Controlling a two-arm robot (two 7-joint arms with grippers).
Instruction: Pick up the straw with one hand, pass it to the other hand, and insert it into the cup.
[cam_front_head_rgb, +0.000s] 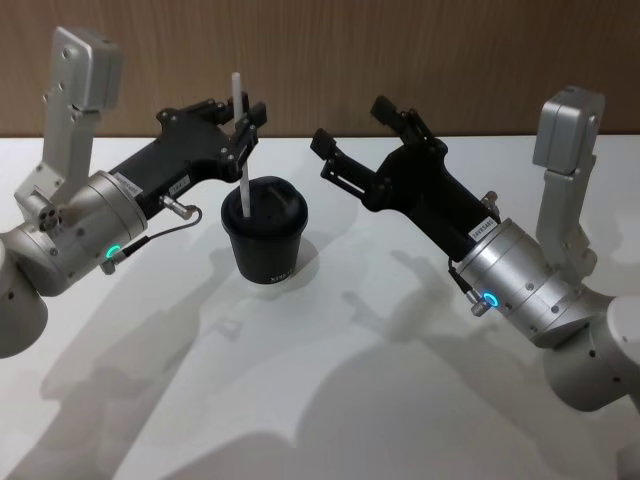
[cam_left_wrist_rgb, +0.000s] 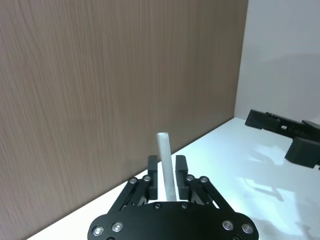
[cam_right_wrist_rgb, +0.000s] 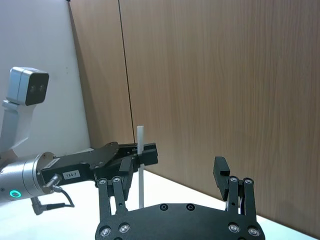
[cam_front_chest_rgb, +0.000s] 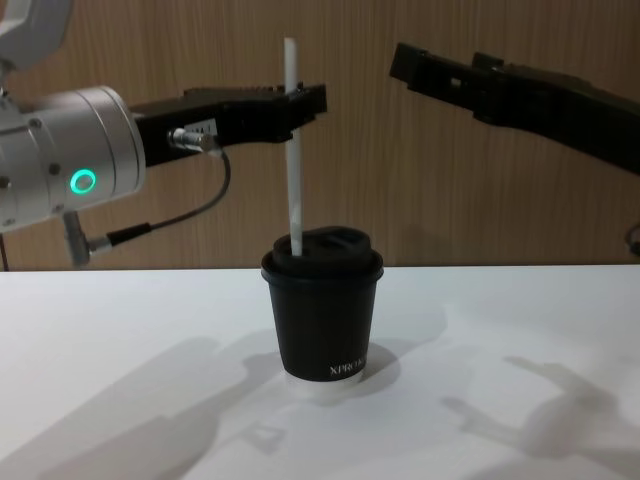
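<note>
The black cup (cam_front_head_rgb: 265, 240) with its sip lid stands on the white table. A white straw (cam_front_head_rgb: 240, 140) stands upright over it, its lower end meeting the lid near the left edge (cam_front_chest_rgb: 296, 246); how deep it goes is hidden. My left gripper (cam_front_head_rgb: 243, 122) is opening around the straw's upper part, seen close in the left wrist view as the straw (cam_left_wrist_rgb: 165, 165) between the fingers (cam_left_wrist_rgb: 152, 175). My right gripper (cam_front_head_rgb: 352, 128) hovers to the right of the cup, open, holding nothing. From the side, the straw (cam_front_chest_rgb: 293, 150) rises above the cup (cam_front_chest_rgb: 325, 310).
A wood-panelled wall (cam_front_head_rgb: 400, 50) closes off the back of the white table (cam_front_head_rgb: 330, 400). The right gripper (cam_front_chest_rgb: 440, 65) hangs well above cup height. Bare tabletop lies in front of and beside the cup.
</note>
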